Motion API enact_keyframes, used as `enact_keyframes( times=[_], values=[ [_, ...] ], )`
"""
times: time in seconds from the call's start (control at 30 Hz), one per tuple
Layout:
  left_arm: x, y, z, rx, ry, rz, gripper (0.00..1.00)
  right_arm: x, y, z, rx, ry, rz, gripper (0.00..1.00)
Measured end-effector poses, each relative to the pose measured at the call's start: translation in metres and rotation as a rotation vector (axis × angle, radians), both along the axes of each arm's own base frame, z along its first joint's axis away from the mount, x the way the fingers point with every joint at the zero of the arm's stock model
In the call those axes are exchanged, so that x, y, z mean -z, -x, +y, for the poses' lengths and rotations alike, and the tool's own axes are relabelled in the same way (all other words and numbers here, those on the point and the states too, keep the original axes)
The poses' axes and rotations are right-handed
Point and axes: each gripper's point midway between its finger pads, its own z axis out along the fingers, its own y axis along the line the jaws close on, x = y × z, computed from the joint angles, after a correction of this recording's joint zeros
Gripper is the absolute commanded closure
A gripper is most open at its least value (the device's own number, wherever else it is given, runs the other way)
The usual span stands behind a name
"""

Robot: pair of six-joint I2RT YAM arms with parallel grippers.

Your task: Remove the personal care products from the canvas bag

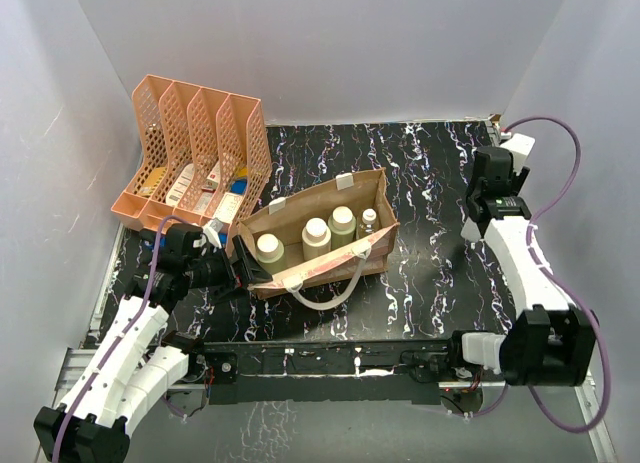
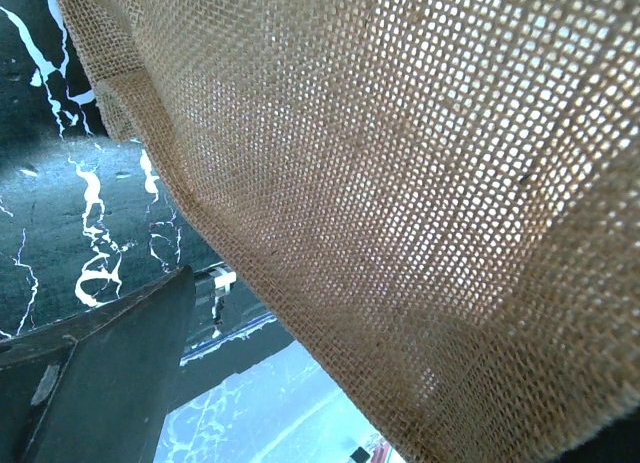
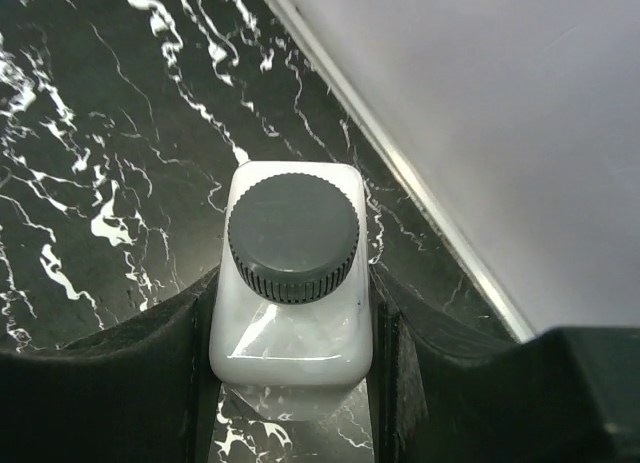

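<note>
Evidently the right gripper [image 3: 292, 288] clasps an upright dark-capped bottle [image 3: 292, 238], well right of the canvas bag [image 1: 300, 223]; left gripper [image 1: 240, 267] at its end, wide open.

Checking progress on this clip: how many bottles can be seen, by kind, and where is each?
Cream bottles with white caps, in the canvas bag: 3
Small clear bottle, in the bag: 1
White bottle with dark cap, out of the bag, between the right fingers: 1
Total: 5
</note>
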Motion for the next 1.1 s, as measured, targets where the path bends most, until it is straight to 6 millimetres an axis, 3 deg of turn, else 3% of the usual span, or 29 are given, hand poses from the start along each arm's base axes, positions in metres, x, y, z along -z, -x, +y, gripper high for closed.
enact_keyframes(
  times=[0.13, 0.3, 0.4, 0.67, 0.73, 0.83, 1.1],
  values=[
    [0.0, 0.0, 0.0, 0.0, -0.001, 0.003, 0.04, 0.04, -0.01, -0.01, 0.002, -0.081, 0.07, 0.92],
    [-0.005, -0.004, -0.001, 0.002, -0.005, 0.004, 0.03, 0.067, -0.027, -0.019, -0.014, -0.143, 0.092, 0.92],
    [-0.006, -0.005, -0.001, 0.001, -0.006, 0.001, 0.03, 0.077, -0.034, -0.025, -0.026, -0.162, 0.077, 0.92],
    [-0.006, -0.005, -0.001, 0.0, -0.006, 0.002, 0.03, 0.078, -0.046, -0.04, -0.021, -0.169, 0.015, 0.92],
    [-0.006, -0.005, -0.001, 0.0, -0.007, 0.002, 0.03, 0.078, -0.048, -0.041, -0.019, -0.168, 0.008, 0.86],
    [-0.008, -0.005, -0.001, 0.0, -0.007, 0.001, 0.03, 0.078, -0.049, -0.041, -0.02, -0.168, 0.006, 0.66],
    [-0.01, -0.007, -0.001, 0.002, -0.007, -0.002, 0.03, 0.078, -0.049, -0.041, -0.024, -0.166, 0.008, 0.48]
  ],
)
